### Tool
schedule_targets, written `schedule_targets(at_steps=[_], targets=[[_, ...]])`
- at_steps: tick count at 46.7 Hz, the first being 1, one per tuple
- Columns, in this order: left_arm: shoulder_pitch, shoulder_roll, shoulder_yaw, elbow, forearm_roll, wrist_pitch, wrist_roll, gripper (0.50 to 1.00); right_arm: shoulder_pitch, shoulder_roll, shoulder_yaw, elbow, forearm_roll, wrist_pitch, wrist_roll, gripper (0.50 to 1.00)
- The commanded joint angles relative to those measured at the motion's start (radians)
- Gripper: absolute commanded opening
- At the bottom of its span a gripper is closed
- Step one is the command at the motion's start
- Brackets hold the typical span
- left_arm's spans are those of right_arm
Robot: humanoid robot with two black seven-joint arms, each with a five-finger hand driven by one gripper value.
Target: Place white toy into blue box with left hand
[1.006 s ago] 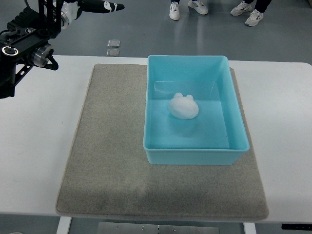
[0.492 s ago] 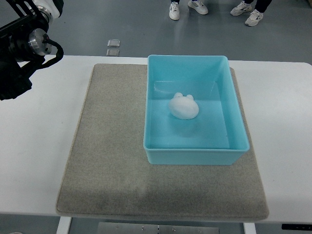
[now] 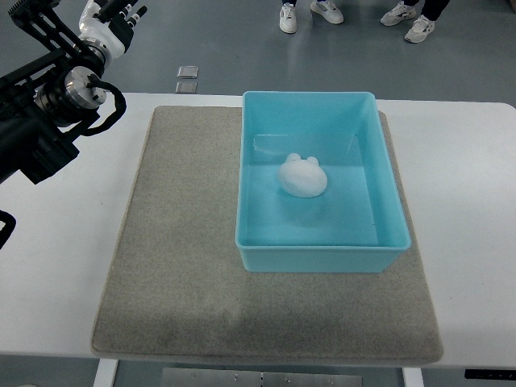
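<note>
Inside the blue box (image 3: 322, 256), a white toy (image 3: 303, 176) is lying near its middle, on a grey mat (image 3: 177, 266) covering the white desk (image 3: 56, 266). Left hand (image 3: 109, 24) is hovering top left, holding nothing; finger spread unclear. No readable writing.

Rounded white toy (image 3: 303, 176): one
Rectangular blue plastic box (image 3: 322, 260): one
Grey felt mat (image 3: 177, 266): one
White sneakers: four

White toy (image 3: 303, 176) lies inside the blue box (image 3: 322, 258)
</note>
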Motion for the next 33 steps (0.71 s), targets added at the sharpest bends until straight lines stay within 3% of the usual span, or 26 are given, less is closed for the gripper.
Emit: schedule_targets(at_steps=[1,7,12,33], targets=[[0.016,-0.019,-0.018,0.031,0.000,-0.053,0.000,0.986,0.000,0.000,0.000,0.000,0.000,0.000,0.000,0.936],[0.042,-0.035,-0.035,0.070,0.000,-0.159,-0.001,0.986,0.000,0.000,0.000,0.000,0.000,0.000,0.000,0.936],[0.055,-0.041,-0.038,0.096,0.000,-0.199,-0.001,0.986,0.000,0.000,0.000,0.000,0.000,0.000,0.000,0.936],[0.098,-0.070,-0.022,0.147,0.023,-0.225,-0.003,0.988,0.000,0.000,0.000,0.000,0.000,0.000,0.000,0.936]])
